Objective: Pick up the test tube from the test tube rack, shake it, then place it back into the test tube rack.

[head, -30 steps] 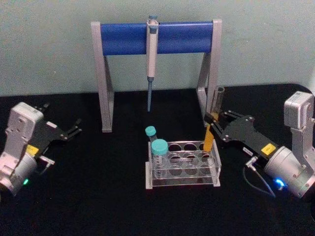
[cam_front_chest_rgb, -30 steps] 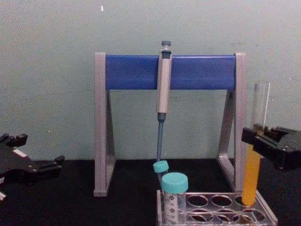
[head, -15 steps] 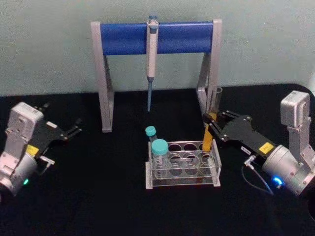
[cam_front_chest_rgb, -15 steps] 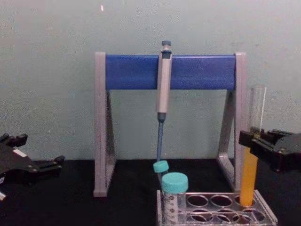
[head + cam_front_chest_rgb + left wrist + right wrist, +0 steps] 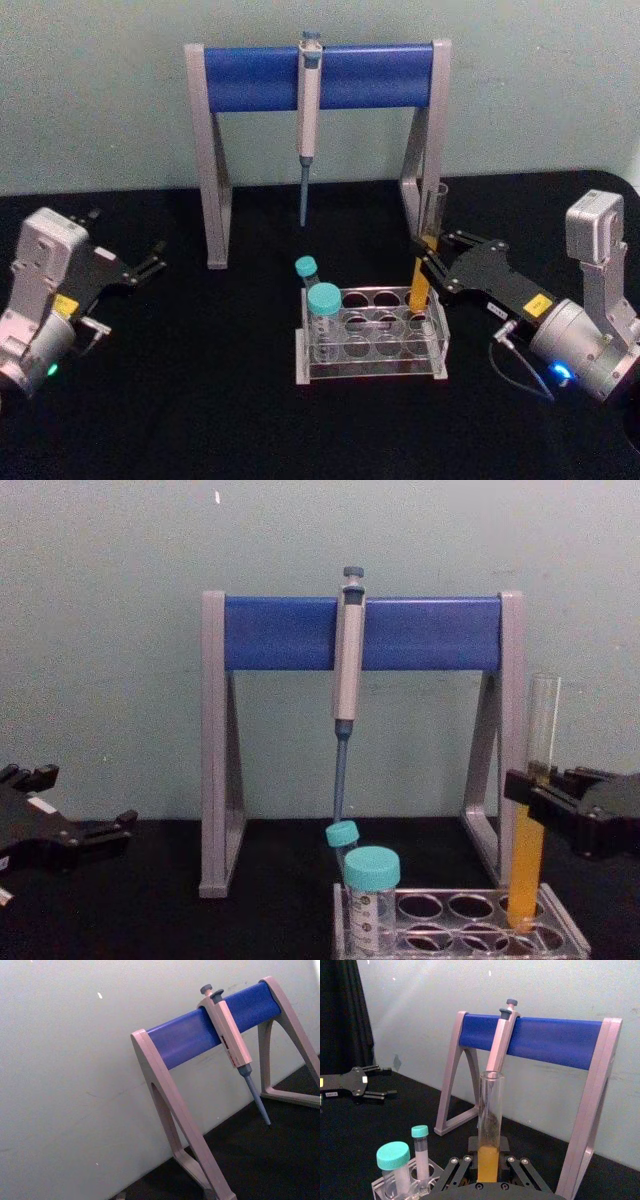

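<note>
The black table [image 5: 200, 400] spreads out before me. On it, at 12 o'clock from its middle, stands the grey-and-blue pipette stand [image 5: 250, 78], close to the pale wall.

My left gripper [image 5: 127, 235] rests at 9 o'clock, well apart from everything else. Its fingers are spread wide with nothing between them.

My right gripper [image 5: 428, 255] reaches in from 3 o'clock to the far right corner of the test tube rack [image 5: 372, 372]. Its fingers are closed tight on the test tube [image 5: 421, 285], pinching the glass just below the top of the orange-yellow liquid.

The clear rack sits at the table's centre, at 6 o'clock from the stand.

A grey pipette [image 5: 308, 100] hangs from the middle of the stand's blue bar, tip down, at 12 o'clock from the rack.

The test tube stands nearly upright in my grip. Its empty upper half rises in front of the stand's right leg. Its lower end meets the hole at the rack's 1 o'clock corner, though I cannot tell how deep it goes.

Two teal-capped tubes [image 5: 323, 298] stand in the rack's 9 o'clock end, the wider one nearer me and the slimmer one behind it.
</note>
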### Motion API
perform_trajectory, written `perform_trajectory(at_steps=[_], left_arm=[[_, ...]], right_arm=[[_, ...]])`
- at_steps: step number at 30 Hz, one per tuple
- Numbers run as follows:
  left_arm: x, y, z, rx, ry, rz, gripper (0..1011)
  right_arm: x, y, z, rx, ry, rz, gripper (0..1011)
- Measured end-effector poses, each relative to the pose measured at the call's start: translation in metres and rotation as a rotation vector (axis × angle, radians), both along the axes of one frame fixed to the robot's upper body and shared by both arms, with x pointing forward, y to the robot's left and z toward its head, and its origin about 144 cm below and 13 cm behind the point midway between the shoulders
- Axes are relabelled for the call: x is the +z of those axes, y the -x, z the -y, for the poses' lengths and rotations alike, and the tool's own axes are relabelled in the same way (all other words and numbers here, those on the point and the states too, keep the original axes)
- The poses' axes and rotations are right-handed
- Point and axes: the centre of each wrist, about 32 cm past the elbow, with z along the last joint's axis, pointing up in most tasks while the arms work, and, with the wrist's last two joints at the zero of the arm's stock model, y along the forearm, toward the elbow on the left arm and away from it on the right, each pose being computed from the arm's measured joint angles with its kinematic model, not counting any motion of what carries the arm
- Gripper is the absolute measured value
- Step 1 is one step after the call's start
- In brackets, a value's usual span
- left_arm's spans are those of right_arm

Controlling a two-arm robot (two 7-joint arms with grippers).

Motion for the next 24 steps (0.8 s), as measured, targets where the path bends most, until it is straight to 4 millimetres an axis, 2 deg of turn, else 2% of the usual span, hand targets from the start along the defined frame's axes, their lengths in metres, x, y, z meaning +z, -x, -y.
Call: perform_trajectory(at_steps=[24], left_arm=[[0.0, 0.0, 0.0, 0.0, 0.0, 0.0, 1001]], right_arm=[[-0.012, -0.001, 0.003, 0.002, 0.005, -0.019, 234]])
